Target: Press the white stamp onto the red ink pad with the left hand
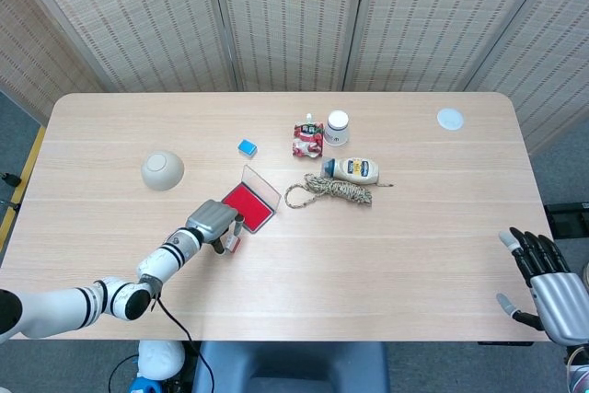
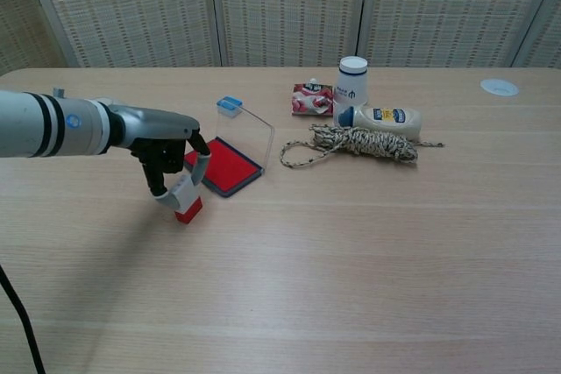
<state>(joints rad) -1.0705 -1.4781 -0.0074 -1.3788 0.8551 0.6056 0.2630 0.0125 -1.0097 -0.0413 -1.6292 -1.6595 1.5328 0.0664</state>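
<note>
My left hand [image 2: 166, 159] [image 1: 213, 225] grips the white stamp [image 2: 185, 197] [image 1: 233, 243], whose red base touches or nearly touches the table just in front of the red ink pad [image 2: 224, 166] [image 1: 248, 205]. The pad's clear lid [image 2: 244, 133] stands open at its far side. The stamp is beside the pad, not on it. My right hand [image 1: 552, 287] is open at the table's near right edge, holding nothing, and appears only in the head view.
A coiled rope [image 2: 355, 142], a mayonnaise bottle [image 2: 381, 117], a white jar [image 2: 352, 81] and a red pouch [image 2: 311, 99] lie right of the pad. A blue block [image 2: 230, 106] sits behind it, a grey bowl [image 1: 162, 170] far left, a white disc [image 2: 500, 87] at the back right.
</note>
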